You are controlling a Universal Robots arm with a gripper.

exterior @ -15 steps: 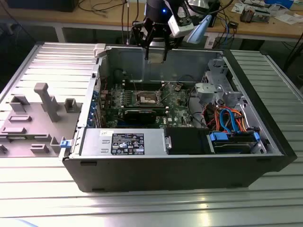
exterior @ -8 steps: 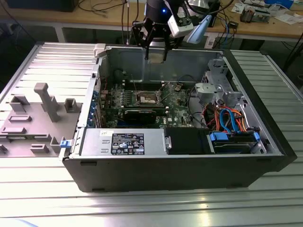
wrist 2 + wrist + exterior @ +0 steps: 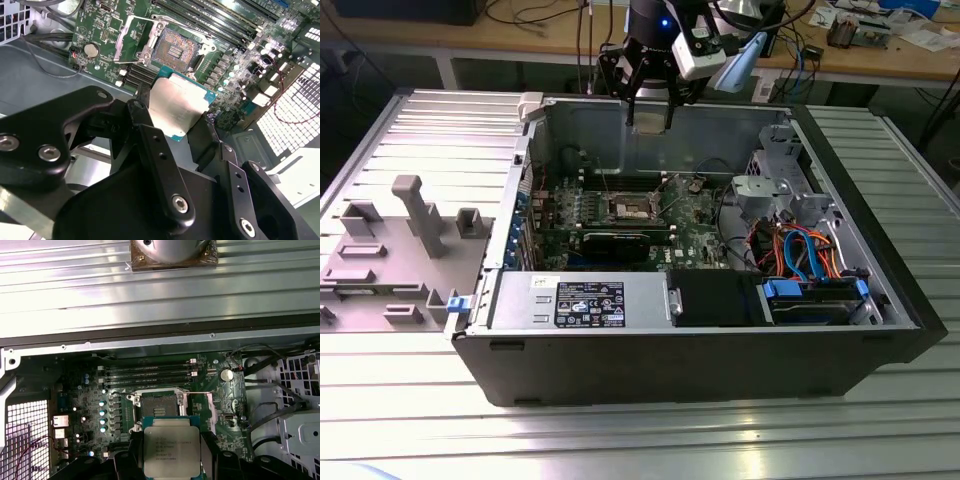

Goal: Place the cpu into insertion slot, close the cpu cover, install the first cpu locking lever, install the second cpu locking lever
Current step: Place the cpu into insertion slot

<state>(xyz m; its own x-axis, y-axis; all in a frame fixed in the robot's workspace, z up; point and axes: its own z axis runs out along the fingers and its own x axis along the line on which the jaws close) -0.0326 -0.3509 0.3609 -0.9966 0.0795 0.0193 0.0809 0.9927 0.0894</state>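
My gripper (image 3: 649, 118) hangs above the open computer case, near its back wall, shut on the cpu (image 3: 177, 107). The cpu is a flat square chip with a silver-grey top and a green edge, clamped by its sides between two black fingers (image 3: 144, 105). The insertion slot (image 3: 175, 49) on the green motherboard lies bare, some way below the cpu. The cpu cover (image 3: 134, 41), a thin silvery frame, stands swung open beside the slot. In the first wrist view the cpu (image 3: 171, 452) sits in my gripper (image 3: 171, 456), off to one side of the slot (image 3: 159, 407).
A power supply box (image 3: 585, 300) with a black label fills the case's front. A drive cage (image 3: 815, 295) with blue clips and orange and blue cables (image 3: 798, 250) sits at the exterior view's right. A grey fixture (image 3: 410, 210) stands outside the case. Memory slots (image 3: 150, 372) run beside the socket.
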